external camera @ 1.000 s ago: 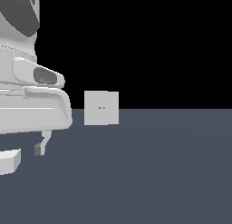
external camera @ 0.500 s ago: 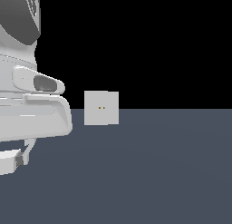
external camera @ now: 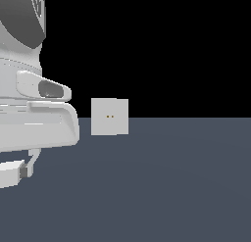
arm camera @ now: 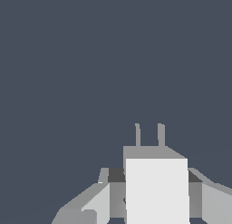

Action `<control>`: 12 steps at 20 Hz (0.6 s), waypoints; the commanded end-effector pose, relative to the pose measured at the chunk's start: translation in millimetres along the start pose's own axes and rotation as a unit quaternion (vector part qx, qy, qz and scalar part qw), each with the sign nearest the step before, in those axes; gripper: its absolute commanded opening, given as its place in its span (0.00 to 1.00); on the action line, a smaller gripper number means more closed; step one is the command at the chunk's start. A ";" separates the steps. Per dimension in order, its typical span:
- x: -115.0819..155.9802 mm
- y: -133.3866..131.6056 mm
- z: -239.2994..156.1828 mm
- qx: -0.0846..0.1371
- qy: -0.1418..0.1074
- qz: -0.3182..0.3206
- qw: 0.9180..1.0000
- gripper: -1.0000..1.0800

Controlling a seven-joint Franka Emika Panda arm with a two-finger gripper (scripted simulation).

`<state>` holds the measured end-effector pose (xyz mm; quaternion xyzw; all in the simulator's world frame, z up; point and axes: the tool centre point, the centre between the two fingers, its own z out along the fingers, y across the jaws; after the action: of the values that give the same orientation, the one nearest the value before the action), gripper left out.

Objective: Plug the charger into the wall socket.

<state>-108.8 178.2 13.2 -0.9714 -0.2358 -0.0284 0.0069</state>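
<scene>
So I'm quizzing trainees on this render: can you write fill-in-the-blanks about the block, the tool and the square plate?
1. The flat light-grey upright square plate has ___ tiny orange-brown holes at its centre.
2. In the wrist view, the small off-white rectangular block sits ___ the tool's fingers.
3. ___ thin prongs stick out of the block's far end.

Missing words: two; between; two

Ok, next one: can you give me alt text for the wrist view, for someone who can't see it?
An off-white charger with two thin prongs sits between the gripper fingers, one on each side of the block. Behind it is only a plain dark blue-grey floor; the wall socket is not in this view.
</scene>
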 end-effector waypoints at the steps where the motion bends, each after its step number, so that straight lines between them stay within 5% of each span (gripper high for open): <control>1: 1.0 6.3 -3.1 0.000 0.000 0.004 1.000 0.00; 12: 8.3 93.3 -47.0 -0.003 0.001 0.064 0.998 0.00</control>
<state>-69.0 113.0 51.9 -0.9824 -0.1842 -0.0288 0.0063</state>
